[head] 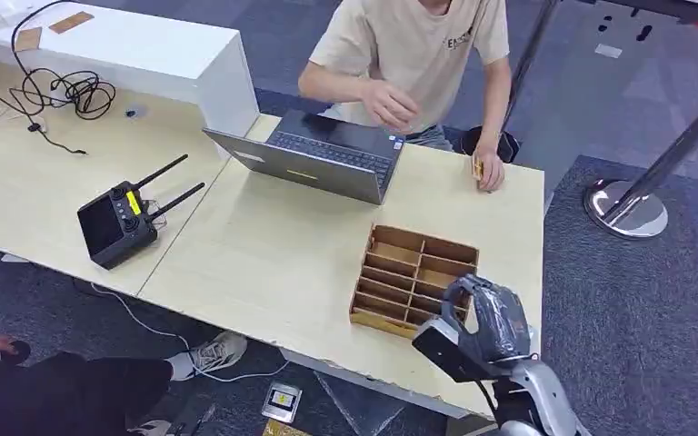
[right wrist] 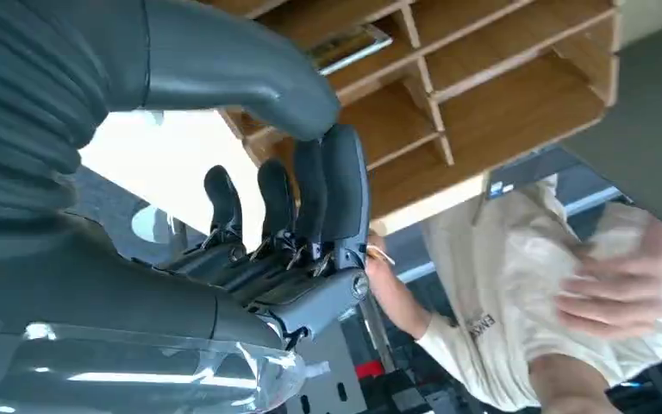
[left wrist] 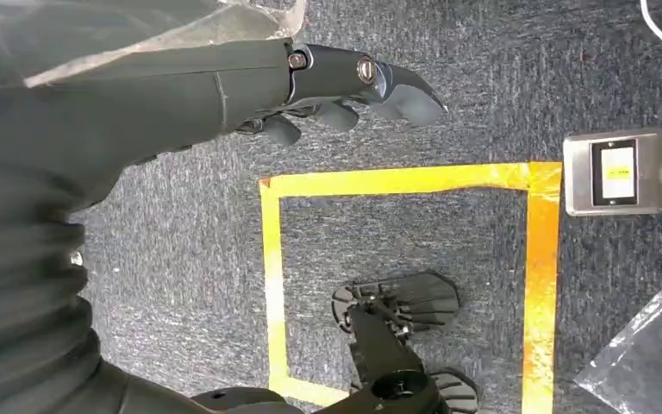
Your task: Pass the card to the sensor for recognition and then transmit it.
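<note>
We see our right hand [head: 483, 320] at the lower right of the head view, over the wooden organizer [head: 413, 275], fingers [right wrist: 332, 194] curled, grasping nothing. The card [head: 478, 168] stands well apart, upper right on the surface [head: 273, 245], under a person's hand [head: 489, 173]. Our left hand [left wrist: 327, 90] hangs released over the floor

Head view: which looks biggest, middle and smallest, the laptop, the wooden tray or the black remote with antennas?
1. Laptop.
2. Wooden tray, almost as big as the laptop, so that's close.
3. Black remote, clearly smallest.
</note>
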Robot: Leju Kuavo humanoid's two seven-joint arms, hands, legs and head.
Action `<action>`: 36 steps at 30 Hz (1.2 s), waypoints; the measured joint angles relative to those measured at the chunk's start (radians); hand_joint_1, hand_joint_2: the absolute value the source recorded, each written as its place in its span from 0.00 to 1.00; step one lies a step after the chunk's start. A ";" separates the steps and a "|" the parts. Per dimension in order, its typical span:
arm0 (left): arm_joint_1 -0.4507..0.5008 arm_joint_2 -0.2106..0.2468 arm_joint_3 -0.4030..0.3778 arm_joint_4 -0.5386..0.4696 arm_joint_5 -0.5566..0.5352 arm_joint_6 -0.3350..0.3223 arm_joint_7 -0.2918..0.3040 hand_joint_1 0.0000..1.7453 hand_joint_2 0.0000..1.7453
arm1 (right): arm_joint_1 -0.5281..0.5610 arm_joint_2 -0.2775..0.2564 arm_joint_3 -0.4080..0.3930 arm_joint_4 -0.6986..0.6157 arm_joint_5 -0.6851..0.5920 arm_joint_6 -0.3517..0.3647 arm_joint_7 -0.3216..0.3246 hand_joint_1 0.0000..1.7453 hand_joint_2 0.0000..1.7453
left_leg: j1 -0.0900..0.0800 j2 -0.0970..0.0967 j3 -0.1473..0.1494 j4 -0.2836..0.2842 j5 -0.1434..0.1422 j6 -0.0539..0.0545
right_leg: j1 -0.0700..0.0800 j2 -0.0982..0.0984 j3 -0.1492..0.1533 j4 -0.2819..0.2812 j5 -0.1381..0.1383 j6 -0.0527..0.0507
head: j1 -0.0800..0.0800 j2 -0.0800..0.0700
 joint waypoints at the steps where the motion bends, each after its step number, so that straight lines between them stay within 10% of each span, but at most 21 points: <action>1: 0.000 0.000 0.000 0.000 0.000 0.000 0.000 0.00 1.00 | 0.000 0.000 0.000 0.005 -0.001 -0.003 0.000 0.53 1.00 | 0.000 0.000 0.000 0.000 0.000 0.000 | 0.000 0.000 0.000 0.000 0.000 0.000 | 0.000 0.000; 10: 0.000 0.000 0.000 0.000 -0.003 -0.002 0.000 0.00 1.00 | 0.000 0.000 0.000 0.061 -0.004 -0.014 -0.002 0.22 1.00 | 0.000 0.000 0.000 0.000 0.000 0.000 | 0.000 0.000 0.000 0.000 0.000 0.000 | 0.000 0.000; 13: 0.000 -0.001 0.000 0.000 -0.005 -0.002 0.001 0.00 1.00 | 0.000 0.000 0.001 0.077 0.001 -0.019 -0.005 0.35 1.00 | 0.000 0.000 0.000 0.000 0.000 0.000 | 0.000 0.000 0.000 0.000 0.000 0.000 | 0.000 0.000; 15: -0.001 -0.001 0.000 0.000 -0.005 -0.002 0.001 0.00 1.00 | 0.000 0.002 0.002 0.091 0.000 -0.023 -0.011 0.61 1.00 | 0.000 0.000 0.000 0.000 0.000 0.000 | 0.000 0.000 0.000 0.000 0.000 0.000 | 0.000 0.000; 22: -0.001 -0.001 0.000 0.000 -0.005 -0.002 0.002 0.00 1.00 | -0.001 0.010 0.002 0.128 -0.013 -0.030 -0.025 0.64 1.00 | 0.000 0.000 0.000 0.000 0.000 0.000 | 0.000 0.000 0.000 0.000 0.000 0.000 | 0.000 0.000; 30: -0.001 -0.001 0.000 0.000 -0.005 -0.002 0.002 0.00 1.00 | -0.004 0.018 0.002 0.159 -0.029 -0.060 -0.036 0.98 1.00 | 0.000 0.000 0.000 0.000 0.000 0.000 | 0.000 0.000 0.000 0.000 0.000 0.000 | 0.000 0.000; 36: -0.002 -0.001 0.000 0.000 -0.006 -0.002 0.002 0.00 1.00 | -0.007 0.023 0.002 0.172 -0.018 -0.075 -0.037 0.97 1.00 | 0.000 0.000 0.000 0.000 0.000 0.000 | 0.000 0.000 0.000 0.000 0.000 0.000 | 0.000 0.000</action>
